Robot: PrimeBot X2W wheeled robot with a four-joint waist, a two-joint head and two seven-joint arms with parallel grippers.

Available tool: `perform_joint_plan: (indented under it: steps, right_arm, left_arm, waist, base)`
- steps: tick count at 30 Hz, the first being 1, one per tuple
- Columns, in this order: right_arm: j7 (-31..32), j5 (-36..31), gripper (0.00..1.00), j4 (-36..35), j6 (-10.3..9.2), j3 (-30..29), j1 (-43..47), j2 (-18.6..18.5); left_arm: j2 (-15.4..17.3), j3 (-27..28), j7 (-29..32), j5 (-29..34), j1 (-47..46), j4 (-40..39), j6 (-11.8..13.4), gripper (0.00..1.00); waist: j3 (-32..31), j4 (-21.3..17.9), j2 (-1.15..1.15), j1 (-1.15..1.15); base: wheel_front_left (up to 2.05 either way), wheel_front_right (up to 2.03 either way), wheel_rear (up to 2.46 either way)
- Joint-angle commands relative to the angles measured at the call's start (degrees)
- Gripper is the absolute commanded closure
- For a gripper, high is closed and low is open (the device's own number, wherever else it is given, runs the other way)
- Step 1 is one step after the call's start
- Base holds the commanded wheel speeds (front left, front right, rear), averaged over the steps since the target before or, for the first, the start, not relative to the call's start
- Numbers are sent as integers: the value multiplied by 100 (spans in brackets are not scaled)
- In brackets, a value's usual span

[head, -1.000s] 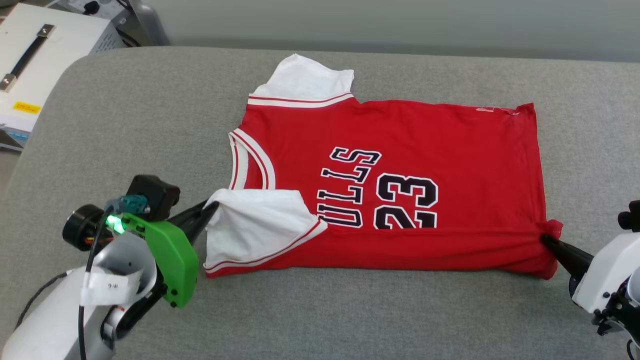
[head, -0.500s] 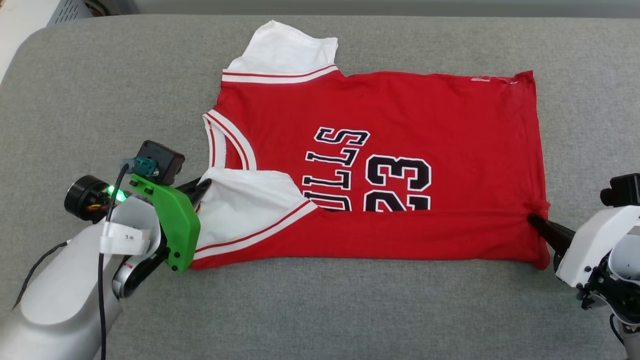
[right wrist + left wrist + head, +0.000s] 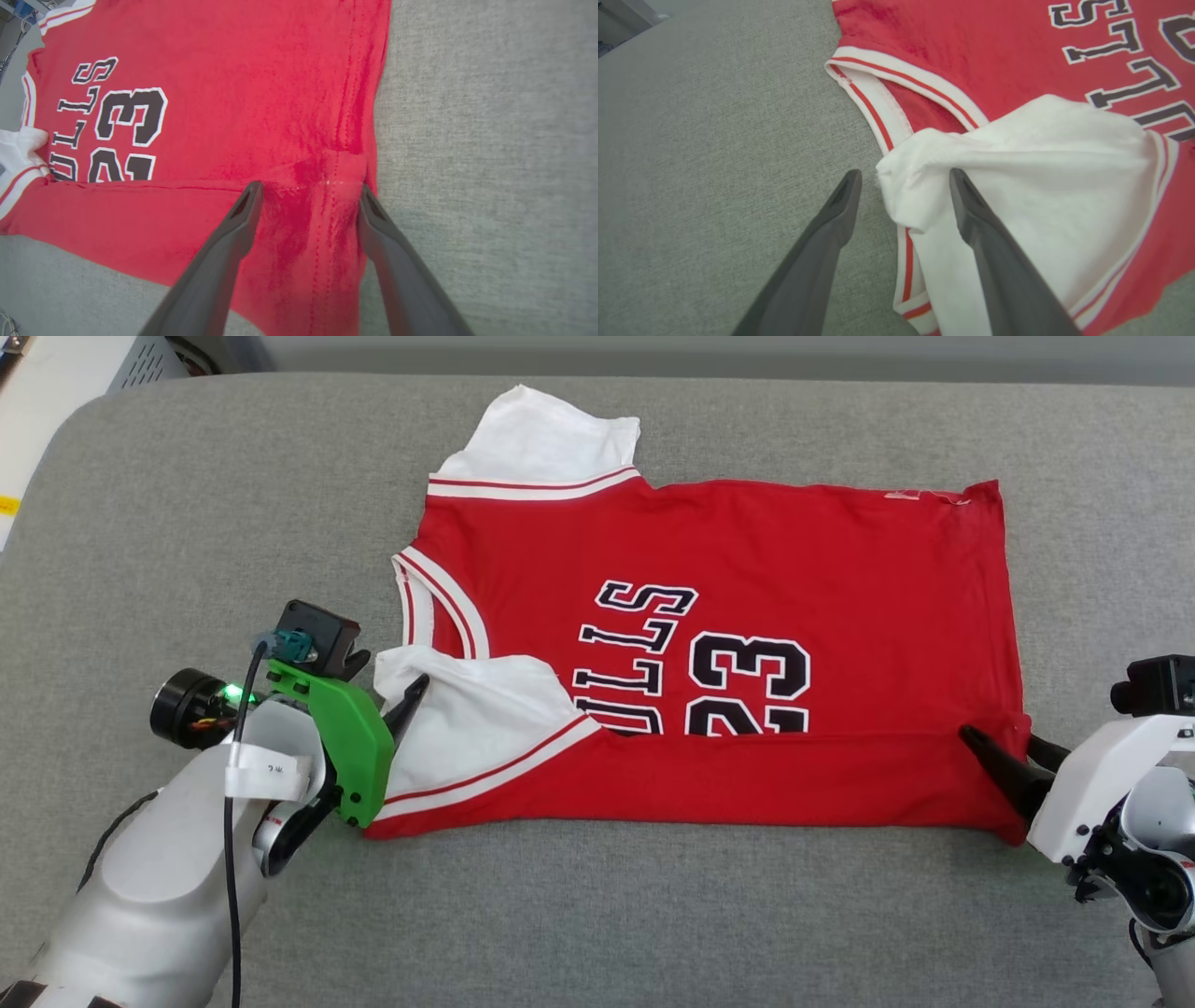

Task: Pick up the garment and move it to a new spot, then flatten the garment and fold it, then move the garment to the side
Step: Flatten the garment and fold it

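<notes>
The garment (image 3: pixel 747 551), a red shirt with white sleeves and a black "23" print, lies flat on the grey padded surface (image 3: pixel 597 915). Its near long edge is folded up over the lower part of the print. My left gripper (image 3: pixel 387 686) stands open at the near white sleeve (image 3: pixel 476 709). In the left wrist view the crumpled sleeve (image 3: pixel 1017 154) lies between the spread fingertips of that gripper (image 3: pixel 904 175). My right gripper (image 3: pixel 1004 742) is open at the folded hem corner. The right wrist view shows red cloth (image 3: pixel 257 93) between that gripper's (image 3: pixel 310 187) parted fingers.
The grey surface has a rounded far-left corner (image 3: pixel 84 420), with white equipment (image 3: pixel 56 373) beyond it. Bare grey surface lies in front of the garment and on both of its sides.
Both grippers were shut on the cloth and now stand open, with the sleeve and hem corner let go. The head camera shifted a little.
</notes>
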Motion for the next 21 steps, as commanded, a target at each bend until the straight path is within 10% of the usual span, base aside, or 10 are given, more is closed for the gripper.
perform_joint_plan:
  steps: [1,10,21]
  right_arm:
    - [-95,-7,0,-23,-3,32,-37,-67]
    - [-388,-462,0,-797,-3,185,535,-271]
    - [559,-1649,0,-1730,-3,-325,1312,210]
  left_arm:
    - [-68,78,-138,-20,-68,88,81,0]
    - [-289,687,-971,-567,761,-391,801,0]
    - [118,550,30,-805,2066,-2012,1744,0]
  waist:
    - [-149,29,0,0]
    - [-655,66,0,0]
    - [-676,-8,0,0]
  base:
    - [0,0,0]
    - [0,0,0]
    - [0,0,0]
